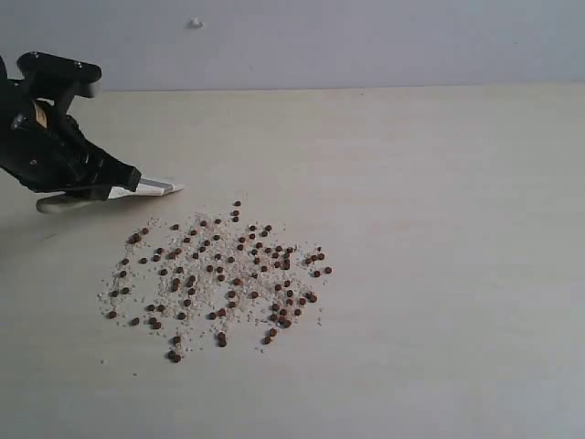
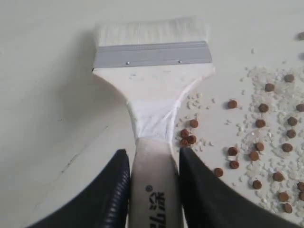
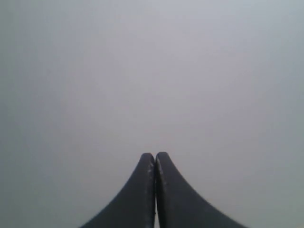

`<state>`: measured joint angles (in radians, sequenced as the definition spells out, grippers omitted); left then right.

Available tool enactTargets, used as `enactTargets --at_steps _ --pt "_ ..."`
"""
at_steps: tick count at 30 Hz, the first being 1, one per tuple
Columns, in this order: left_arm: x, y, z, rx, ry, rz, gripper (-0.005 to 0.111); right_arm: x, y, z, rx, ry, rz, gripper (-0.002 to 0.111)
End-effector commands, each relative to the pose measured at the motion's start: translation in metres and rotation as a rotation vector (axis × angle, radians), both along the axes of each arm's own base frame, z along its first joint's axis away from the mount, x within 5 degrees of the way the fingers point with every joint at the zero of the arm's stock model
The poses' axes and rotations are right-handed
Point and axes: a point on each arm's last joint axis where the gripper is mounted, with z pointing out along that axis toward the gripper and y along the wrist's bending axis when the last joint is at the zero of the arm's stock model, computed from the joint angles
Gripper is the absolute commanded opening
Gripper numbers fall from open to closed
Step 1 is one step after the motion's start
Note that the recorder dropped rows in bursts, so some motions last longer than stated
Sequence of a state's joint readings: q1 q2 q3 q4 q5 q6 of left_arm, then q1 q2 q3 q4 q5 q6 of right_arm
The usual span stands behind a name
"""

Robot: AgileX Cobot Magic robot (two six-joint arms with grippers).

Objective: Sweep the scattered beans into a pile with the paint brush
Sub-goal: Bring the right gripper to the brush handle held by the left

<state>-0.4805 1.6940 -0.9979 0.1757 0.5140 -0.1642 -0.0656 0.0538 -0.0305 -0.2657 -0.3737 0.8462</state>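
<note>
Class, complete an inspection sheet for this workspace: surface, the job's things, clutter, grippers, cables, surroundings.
Surface: pale, flat table.
Job's things: beans loosely scattered, not yet gathered; paint brush at the edge of the spread, a few beans beside its handle.
Clutter: pale crumbs mixed among the beans.
Grippers: left gripper shut on the paint brush handle; right gripper shut and empty, seen only in its own wrist view.
Cables: nothing seen.
Surroundings: plain grey wall behind the table, with a small white speck.
</note>
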Motion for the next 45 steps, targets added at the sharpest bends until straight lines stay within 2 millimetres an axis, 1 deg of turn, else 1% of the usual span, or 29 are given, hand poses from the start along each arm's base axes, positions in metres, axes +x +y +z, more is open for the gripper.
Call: enactTargets --at_steps 1,2,3,4,5,6,7,8,9,10,11,12,13,15,16,18,19,21,22,23,25,27,30,31,36,39,45 --pt "0.004 0.000 0.010 -0.004 -0.019 -0.007 0.000 0.016 0.024 0.033 -0.249 0.047 0.200 0.000" --pt "0.003 0.000 0.010 -0.002 -0.018 -0.008 0.000 0.025 0.026 0.038 -0.298 0.078 0.218 0.000" --pt "0.003 0.000 0.010 0.000 -0.019 -0.013 0.000 0.039 0.029 0.050 -0.408 0.099 0.228 0.000" --pt "0.003 0.000 0.010 0.001 -0.019 -0.014 0.000 0.053 0.029 0.053 -0.444 0.143 0.246 0.000" --pt "0.004 0.000 0.010 -0.001 -0.023 -0.017 0.000 0.076 0.033 0.051 -0.472 0.203 0.317 0.000" --pt "0.004 0.000 0.010 -0.001 -0.023 -0.017 0.000 0.088 0.037 0.049 -0.524 0.212 0.370 0.000" --pt "0.004 0.000 0.010 0.000 -0.024 -0.019 0.000 0.115 0.043 0.037 -0.605 0.257 0.476 0.000" --pt "0.004 0.000 0.010 -0.001 -0.026 -0.019 0.000 0.127 0.047 0.029 -0.656 0.258 0.558 0.000" --pt "0.004 -0.001 0.011 -0.003 -0.028 -0.019 0.000 0.146 0.056 0.014 -0.711 0.252 0.718 0.000" --pt "0.004 -0.001 0.011 -0.005 -0.032 -0.020 0.000 0.155 0.064 0.005 -0.756 0.222 0.819 0.000" --pt "0.006 -0.001 0.012 -0.010 -0.040 -0.020 0.000 0.166 0.082 -0.018 -0.848 0.155 0.967 0.000" --pt "0.007 -0.002 0.014 -0.013 -0.044 -0.019 0.000 0.172 0.091 -0.027 -0.921 0.111 0.995 0.000" --pt "0.007 -0.002 0.016 -0.010 -0.041 -0.017 0.000 0.180 0.104 -0.044 -0.983 0.094 1.026 0.000" --pt "0.008 -0.003 0.019 -0.009 -0.037 -0.013 0.000 0.194 0.124 -0.064 -1.065 0.070 1.034 0.000" --pt "0.009 -0.003 0.021 -0.014 -0.039 -0.011 0.000 0.205 0.134 -0.076 -1.111 0.055 1.025 0.000" --pt "0.010 -0.003 0.022 -0.014 -0.041 -0.011 0.000 0.217 0.153 -0.087 -1.123 0.044 1.024 0.003" --pt "0.010 -0.004 0.022 -0.016 -0.043 -0.010 0.000 0.227 0.165 -0.093 -1.133 0.023 1.034 0.006" --pt "0.011 -0.004 0.023 -0.018 -0.047 -0.010 0.000 0.240 0.183 -0.098 -1.138 -0.012 1.055 0.016" --pt "0.011 -0.004 0.023 -0.019 -0.048 -0.010 0.000 0.248 0.195 -0.097 -1.135 -0.038 1.062 0.022" --pt "0.012 -0.005 0.025 -0.021 -0.053 -0.010 0.000 0.252 0.201 -0.101 -1.131 -0.031 1.066 0.027" --pt "0.012 -0.005 0.025 -0.022 -0.054 -0.010 0.000 0.262 0.221 -0.107 -1.138 -0.046 1.070 0.038" --pt "0.012 -0.005 0.025 -0.022 -0.054 -0.010 0.000 0.274 0.237 -0.108 -1.152 -0.058 1.051 0.044" --pt "0.012 -0.005 0.025 -0.022 -0.055 -0.010 0.000 0.285 0.261 -0.120 -1.198 -0.055 1.050 0.049" --pt "0.012 -0.005 0.025 -0.024 -0.053 -0.009 0.000 0.290 0.268 -0.121 -1.202 -0.061 1.043 0.050" --pt "0.012 -0.006 0.025 -0.046 -0.053 0.001 0.000 0.302 0.297 -0.135 -1.191 -0.094 1.048 0.056" --pt "0.012 -0.006 0.028 -0.053 -0.062 0.001 0.000 0.308 0.306 -0.142 -1.191 -0.093 1.039 0.059" --pt "0.010 -0.007 0.033 -0.079 -0.066 0.005 0.000 0.321 0.310 -0.158 -1.122 -0.028 0.993 0.059"
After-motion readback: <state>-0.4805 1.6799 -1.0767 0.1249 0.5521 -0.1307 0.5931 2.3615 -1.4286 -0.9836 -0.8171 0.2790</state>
